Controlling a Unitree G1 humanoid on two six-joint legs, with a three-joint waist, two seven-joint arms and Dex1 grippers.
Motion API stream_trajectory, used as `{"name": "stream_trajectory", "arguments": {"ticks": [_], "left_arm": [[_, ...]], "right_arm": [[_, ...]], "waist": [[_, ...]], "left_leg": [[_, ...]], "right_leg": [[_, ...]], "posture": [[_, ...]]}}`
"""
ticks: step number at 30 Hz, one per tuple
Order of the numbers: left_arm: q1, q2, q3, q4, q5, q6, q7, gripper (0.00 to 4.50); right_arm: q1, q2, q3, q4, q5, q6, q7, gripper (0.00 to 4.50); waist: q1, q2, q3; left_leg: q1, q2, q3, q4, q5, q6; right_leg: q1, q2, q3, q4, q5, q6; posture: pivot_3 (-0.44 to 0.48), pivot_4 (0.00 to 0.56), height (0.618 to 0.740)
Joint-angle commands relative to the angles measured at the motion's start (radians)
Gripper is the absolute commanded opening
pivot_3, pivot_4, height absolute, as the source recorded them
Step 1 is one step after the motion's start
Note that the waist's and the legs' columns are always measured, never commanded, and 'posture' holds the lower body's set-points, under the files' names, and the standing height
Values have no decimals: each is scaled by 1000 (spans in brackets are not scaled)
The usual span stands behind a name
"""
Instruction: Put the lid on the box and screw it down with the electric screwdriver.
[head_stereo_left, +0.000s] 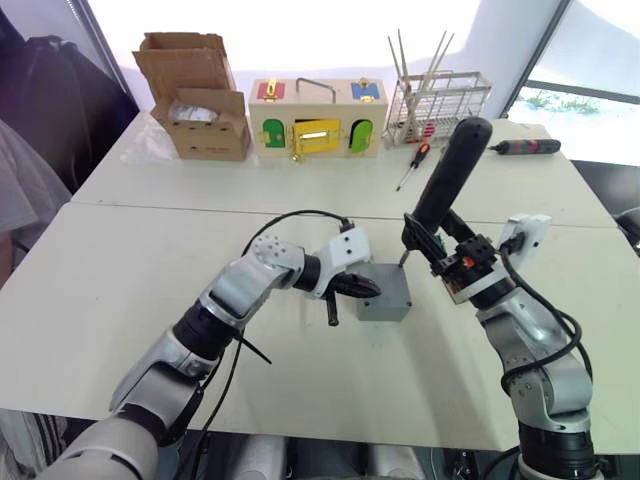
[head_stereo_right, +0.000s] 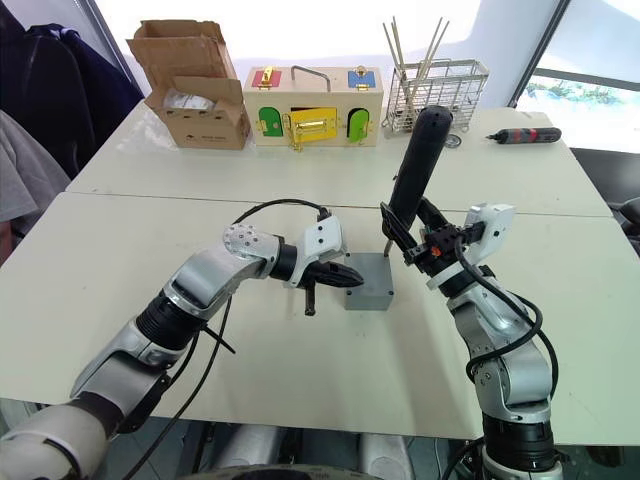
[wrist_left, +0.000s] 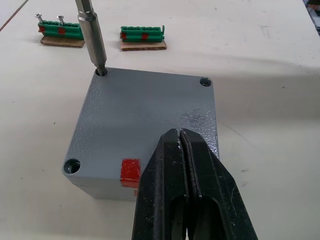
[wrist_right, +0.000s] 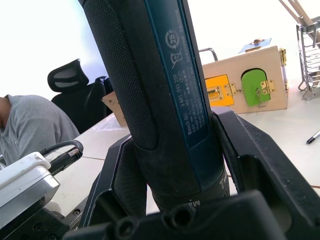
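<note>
Right gripper (head_stereo_right: 425, 245) clamps the screwdriver (head_stereo_left: 448, 178), tilted so its bit (wrist_left: 92, 34) drops into one corner hole of the lid (wrist_left: 145, 120), which sits flush on the box (head_stereo_left: 384, 296) near the table's (head_stereo_left: 120, 300) middle. Left gripper (head_stereo_left: 352, 288), fingers (wrist_left: 172, 192) pinched together and empty, presses on the lid's edge beside the red mark (wrist_left: 131, 170), probably to keep the box from turning. Three corner holes show, one taking the bit. Two green screw strips (wrist_left: 142, 35) lie beyond; two screws stand in one
</note>
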Motion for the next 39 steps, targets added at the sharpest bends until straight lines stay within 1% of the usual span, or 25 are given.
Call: {"name": "stream_trajectory", "arguments": {"ticks": [1, 3, 6, 18, 28, 29, 30, 33, 36, 38, 39], "left_arm": [[14, 7, -21, 3, 18, 21, 2, 0], [14, 6, -21, 5, 19, 21, 2, 0], [14, 2, -20, 8, 21, 21, 4, 0], [12, 1, -17, 12, 21, 22, 7, 0], [19, 0, -10, -4, 18, 27, 18, 0], [20, 3, -5, -11, 16, 27, 17, 0], [23, 10, 4, -24, 8, 29, 13, 0], [33, 25, 24, -62, -16, 42, 4, 0], [43, 36, 41, -106, -34, 53, 6, 0], [44, 37, 55, -124, -44, 61, 11, 0], [44, 36, 60, -129, -48, 66, 14, 0]], "right_arm": [[42, -3, 61, 98, -24, 54, 17, 1933], [38, -1, 62, 104, -23, 51, 19, 1933], [37, 0, 63, 120, -26, 42, 24, 1933], [16, -5, 58, 146, -27, 37, 24, 1933], [-15, -42, -5, 97, 6, 55, 11, 1933], [-34, -58, -29, 67, 34, 73, 9, 1933], [-75, -103, -73, 22, 85, 122, 9, 1933], [-212, -234, -202, -51, 276, 268, -9, 1933], [-372, -353, -326, -27, 516, 409, -54, 1933], [-419, -396, -358, -7, 587, 471, -81, 1933], [-431, -411, -367, 1, 606, 491, -92, 1933]], "waist": [[0, 0, 0], [0, 0, 0], [0, 0, -1], [1, -1, -1], [3, 0, -1], [4, 0, -1], [4, 0, 0], [4, 9, 7], [5, 16, 18], [5, 15, 18], [5, 15, 18]], "left_leg": [[2, 0, 0, -1, 0, 0], [11, 0, 0, -4, -1, 1], [14, 1, 0, -8, -1, 1], [14, 1, 0, -10, -1, 0], [14, 1, 0, -11, -1, 0], [14, 1, 0, -11, -1, 0], [13, 1, 0, -11, -1, 0], [9, -1, 1, -10, 0, 0], [5, -2, 1, -10, 0, 0], [-5, -1, 0, -9, 1, -3], [-8, 0, 0, -9, 5, -9]], "right_leg": [[2, 0, 0, -1, 0, 0], [11, 0, 0, -5, 0, -1], [16, 1, 0, -14, -1, -1], [16, 0, 1, -16, -1, -1], [16, -2, 1, -17, -1, -1], [16, -2, 1, -17, -1, -1], [16, -2, 1, -17, -1, -1], [12, -4, 1, -17, -1, -1], [9, -5, 2, -18, -1, -1], [-2, -4, 1, -16, -1, -1], [-5, -4, 1, -15, -1, -1]], "posture": [[0, 150, 739], [0, 150, 739], [0, 150, 739], [0, 150, 739], [0, 150, 739], [0, 150, 739], [0, 150, 739], [0, 150, 739], [0, 150, 739], [0, 150, 739], [0, 150, 739]]}}
